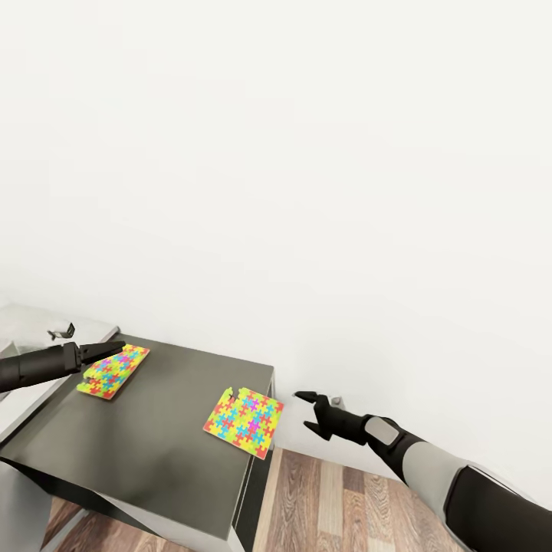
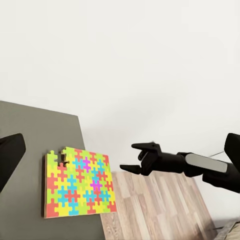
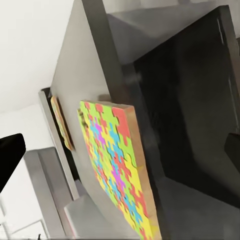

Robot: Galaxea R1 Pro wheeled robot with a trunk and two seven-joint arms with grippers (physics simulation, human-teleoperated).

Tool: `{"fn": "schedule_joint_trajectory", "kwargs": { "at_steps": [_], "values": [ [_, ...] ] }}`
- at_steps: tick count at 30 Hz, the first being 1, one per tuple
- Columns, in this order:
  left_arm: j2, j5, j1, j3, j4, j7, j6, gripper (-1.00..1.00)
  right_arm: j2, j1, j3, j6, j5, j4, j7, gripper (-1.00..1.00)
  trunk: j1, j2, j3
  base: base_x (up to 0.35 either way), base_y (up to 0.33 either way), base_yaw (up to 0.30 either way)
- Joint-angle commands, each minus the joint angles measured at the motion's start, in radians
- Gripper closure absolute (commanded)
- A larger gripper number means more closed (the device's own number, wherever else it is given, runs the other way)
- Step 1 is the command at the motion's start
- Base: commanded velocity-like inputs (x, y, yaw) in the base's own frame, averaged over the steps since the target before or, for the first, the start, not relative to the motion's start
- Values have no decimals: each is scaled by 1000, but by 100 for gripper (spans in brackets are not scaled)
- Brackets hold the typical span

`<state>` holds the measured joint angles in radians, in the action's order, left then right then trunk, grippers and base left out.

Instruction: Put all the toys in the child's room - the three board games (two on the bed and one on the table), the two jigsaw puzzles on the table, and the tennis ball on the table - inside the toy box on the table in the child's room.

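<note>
Two colourful jigsaw puzzles lie on a dark table (image 1: 153, 452). One puzzle (image 1: 115, 370) is at the table's far left. The other puzzle (image 1: 244, 422) (image 2: 77, 182) (image 3: 117, 165) overhangs the table's right edge. My left gripper (image 1: 115, 349) hovers at the far edge of the left puzzle, open and holding nothing. My right gripper (image 1: 305, 410) (image 2: 128, 156) is open in the air, just right of the table and beside the overhanging puzzle, apart from it. The right wrist view also catches the left puzzle (image 3: 62, 122) further back. The toy box, board games and tennis ball are out of view.
A white wall rises close behind the table. Wooden floor (image 1: 330, 498) lies to the table's right, under my right arm. A light grey surface (image 1: 23, 326) adjoins the table at the far left.
</note>
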<state>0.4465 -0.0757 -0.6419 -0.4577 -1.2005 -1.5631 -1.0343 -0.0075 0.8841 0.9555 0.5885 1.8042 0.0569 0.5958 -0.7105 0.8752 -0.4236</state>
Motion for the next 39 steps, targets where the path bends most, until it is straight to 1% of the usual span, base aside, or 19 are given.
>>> {"fn": "schedule_joint_trajectory", "kwargs": {
  "at_steps": [1, 6, 11, 18, 34, 39],
  "values": [
    [0, -8, -1, -1, -1, -8, -10, -100, 3, 1, 9, 4, 7, 0, 2, -100, 0, 1, -1, 0, 0, 0],
    [0, -8, -1, -1, -1, -8, -10, -100, 14, 1, 18, 4, 5, 0, -7, -100, 0, 1, -1, 0, 0, 0],
    [0, -9, -1, -1, -1, -8, -10, -100, 17, 1, 32, 5, 6, 0, -16, -100, 0, 1, -1, 0, 0, 0],
    [0, -9, -1, -1, -1, -8, -10, -100, 18, 1, 39, 5, 6, 0, -20, -100, 0, 1, -1, 0, 0, 0],
    [0, -9, -1, -1, -1, -8, -10, -100, 17, 1, 42, 5, 6, 0, -19, -100, -61, 113, -51, 0, 0, 0],
    [0, -8, -1, -1, -1, -8, -10, -100, 15, 1, 42, 6, 6, 0, -19, -100, -61, 113, -51, 0, 0, 0]
  ]
}}
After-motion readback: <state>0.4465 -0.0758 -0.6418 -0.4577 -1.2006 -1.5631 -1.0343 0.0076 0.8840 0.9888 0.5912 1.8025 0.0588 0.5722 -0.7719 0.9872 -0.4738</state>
